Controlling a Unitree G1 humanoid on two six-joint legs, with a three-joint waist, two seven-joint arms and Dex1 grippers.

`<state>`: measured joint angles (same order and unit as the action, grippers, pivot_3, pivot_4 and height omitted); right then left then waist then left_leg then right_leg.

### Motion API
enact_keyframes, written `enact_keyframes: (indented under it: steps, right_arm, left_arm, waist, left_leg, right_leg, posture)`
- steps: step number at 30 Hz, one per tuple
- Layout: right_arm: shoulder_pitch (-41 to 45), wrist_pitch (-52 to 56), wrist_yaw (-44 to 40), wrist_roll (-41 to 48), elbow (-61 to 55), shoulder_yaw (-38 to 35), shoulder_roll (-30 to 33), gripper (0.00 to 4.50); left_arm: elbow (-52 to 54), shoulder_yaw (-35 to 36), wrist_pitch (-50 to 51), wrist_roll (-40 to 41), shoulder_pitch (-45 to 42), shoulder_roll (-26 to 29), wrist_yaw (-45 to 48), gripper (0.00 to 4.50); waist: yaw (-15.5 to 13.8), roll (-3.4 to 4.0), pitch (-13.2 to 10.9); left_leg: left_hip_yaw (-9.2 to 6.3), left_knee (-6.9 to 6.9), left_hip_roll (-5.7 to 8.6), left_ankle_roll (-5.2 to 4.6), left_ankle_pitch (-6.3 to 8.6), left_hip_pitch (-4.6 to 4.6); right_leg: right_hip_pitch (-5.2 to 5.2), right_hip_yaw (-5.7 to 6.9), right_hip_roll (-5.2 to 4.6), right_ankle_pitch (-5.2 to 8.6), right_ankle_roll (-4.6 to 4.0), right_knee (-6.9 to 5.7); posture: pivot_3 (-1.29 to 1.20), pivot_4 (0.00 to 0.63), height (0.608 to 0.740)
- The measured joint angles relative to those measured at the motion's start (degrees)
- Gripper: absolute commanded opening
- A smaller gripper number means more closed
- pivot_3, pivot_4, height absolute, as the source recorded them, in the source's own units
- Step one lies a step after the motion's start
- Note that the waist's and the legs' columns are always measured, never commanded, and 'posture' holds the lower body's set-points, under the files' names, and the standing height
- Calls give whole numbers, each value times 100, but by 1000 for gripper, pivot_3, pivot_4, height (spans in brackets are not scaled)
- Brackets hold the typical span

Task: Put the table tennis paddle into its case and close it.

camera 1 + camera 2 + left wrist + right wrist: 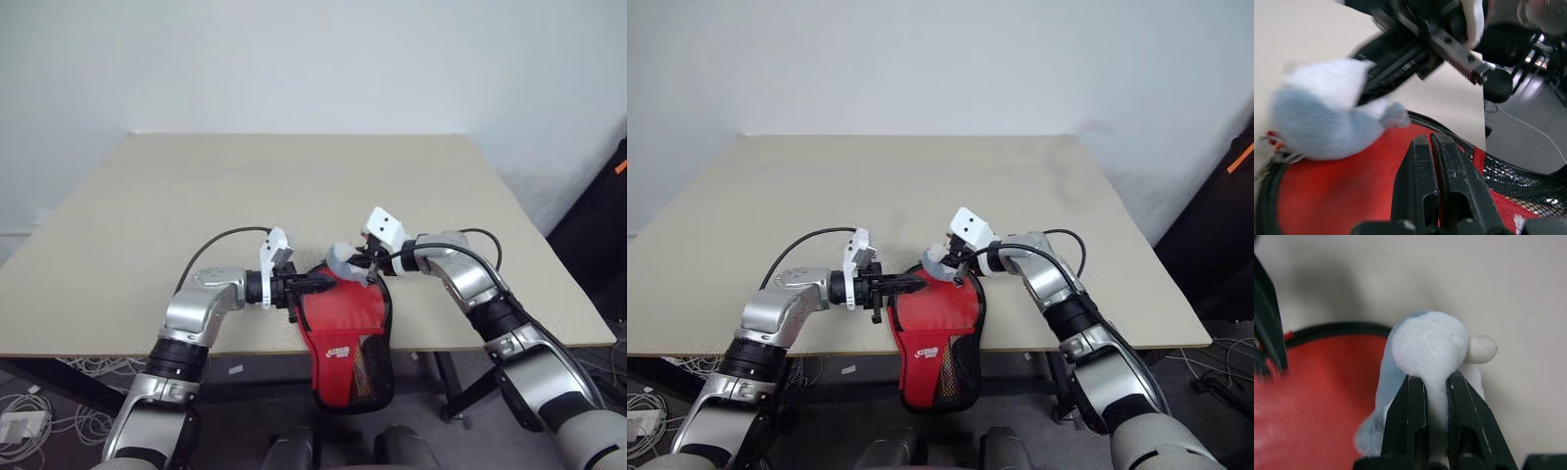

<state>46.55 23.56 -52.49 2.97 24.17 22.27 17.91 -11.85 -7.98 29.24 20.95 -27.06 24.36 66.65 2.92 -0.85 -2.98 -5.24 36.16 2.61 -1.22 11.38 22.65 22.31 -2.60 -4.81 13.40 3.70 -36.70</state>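
The case (pixel 345 338), red with black trim and mesh, hung over the near edge of the desk (pixel 196 196), its rounded top resting on the desk surface and its narrower lower part dangling below the edge. The left gripper (pixel 315 285) reached in from the side, its fingers (pixel 1435 186) pressed together over the case's red upper face. The right gripper (pixel 360 262) stood just above the case's top edge, its fingers (pixel 1410 416) nearly closed on a small grey-and-white plush charm (pixel 1422 362) that sat at the case's rim
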Motion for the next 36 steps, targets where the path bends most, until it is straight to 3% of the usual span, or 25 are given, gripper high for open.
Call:
enact_keyframes:
  steps: [20,29,36]
  right_arm:
    - [928,-1031,-78,-510,1934,-14,-655,37]
    - [1454,-1767,279,-970,3152,-89,-409,37]
    - [1495,-2243,107,-1247,3443,-87,12,37]
  left_arm:
    - [-1474,-302,-1663,-737,98,-398,-79,0]
    - [-1854,-493,-1864,-945,-207,-389,242,0]
    - [-2170,-547,-1891,-1089,-476,-392,540,0]
  waist:
    - [7,36,14]
    - [4,59,24]
    - [7,72,24]
  left_leg:
    - [-1,-2,4,1,0,-11]
    - [-2,-2,14,0,0,-12]
    - [0,0,19,-2,-1,-11]
  right_leg:
    - [4,3,-1,-4,-7,-5]
    - [-2,3,-4,-4,-6,-4]
    - [-5,3,-6,-3,-5,-4]
  posture:
    - [0,0,739]
    - [0,0,739]
    - [0,0,739]
